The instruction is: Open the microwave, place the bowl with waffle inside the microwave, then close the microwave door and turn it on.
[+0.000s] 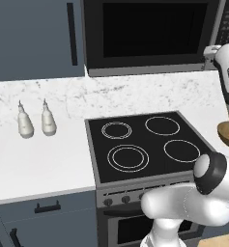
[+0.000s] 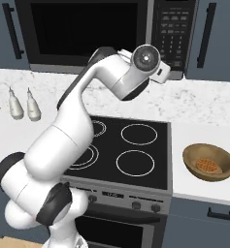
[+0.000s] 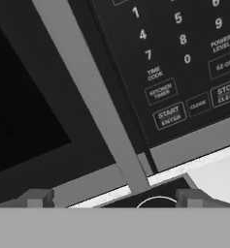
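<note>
At the left of the right base view, two white bottles (image 2: 16, 105) stand side by side on the white counter (image 2: 199, 133); what they hold cannot be told. Right of them lies the black stovetop (image 2: 131, 145) with four rings. At the upper middle sits the microwave (image 2: 102, 34), and the microwave door (image 2: 82, 31) is shut. At the lower right, the one bowl (image 2: 209, 162) rests on the counter with a single waffle (image 2: 208, 166) inside. In the hand view, the gripper (image 3: 114, 197) stands at the bottom edge with its fingertips (image 3: 36, 197) spread wide and nothing between them, facing the door's grey handle edge (image 3: 94, 104), with the keypad panel (image 3: 184, 63) at the upper right.
</note>
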{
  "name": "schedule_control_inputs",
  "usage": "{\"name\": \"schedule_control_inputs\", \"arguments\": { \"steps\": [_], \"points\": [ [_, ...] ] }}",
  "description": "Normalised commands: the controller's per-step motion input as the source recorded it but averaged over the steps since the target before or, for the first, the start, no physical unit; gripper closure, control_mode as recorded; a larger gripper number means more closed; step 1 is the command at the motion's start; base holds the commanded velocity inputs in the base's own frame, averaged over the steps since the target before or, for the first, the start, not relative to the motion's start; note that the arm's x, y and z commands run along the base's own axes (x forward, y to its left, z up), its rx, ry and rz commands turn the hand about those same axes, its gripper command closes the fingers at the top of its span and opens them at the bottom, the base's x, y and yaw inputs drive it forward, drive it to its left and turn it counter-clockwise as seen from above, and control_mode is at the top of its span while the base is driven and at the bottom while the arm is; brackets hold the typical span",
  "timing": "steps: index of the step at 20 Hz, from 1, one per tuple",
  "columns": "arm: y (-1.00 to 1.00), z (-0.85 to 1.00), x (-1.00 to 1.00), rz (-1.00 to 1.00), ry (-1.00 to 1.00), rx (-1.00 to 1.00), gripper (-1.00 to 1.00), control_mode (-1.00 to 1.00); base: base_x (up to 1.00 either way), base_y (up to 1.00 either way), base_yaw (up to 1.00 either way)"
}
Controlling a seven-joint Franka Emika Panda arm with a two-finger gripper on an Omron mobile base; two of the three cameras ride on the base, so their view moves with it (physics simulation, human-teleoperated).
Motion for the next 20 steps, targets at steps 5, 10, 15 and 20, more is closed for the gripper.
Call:
{"name": "schedule_control_inputs", "arguments": {
  "steps": [5,10,15,20],
  "points": [
    [0.0,0.02,0.3,0.0,0.0,0.0,-1.0,-1.0,0.0,0.0,0.0],
    [-0.05,0.0,0.47,0.0,0.0,0.04,-1.0,-1.0,0.0,0.0,0.0],
    [-0.22,0.0,0.49,0.0,0.0,0.05,-1.0,-1.0,0.0,0.0,0.0],
    [-0.25,0.0,0.38,0.0,-0.02,0.03,-1.0,-1.0,0.0,0.0,0.0]
  ]
}}
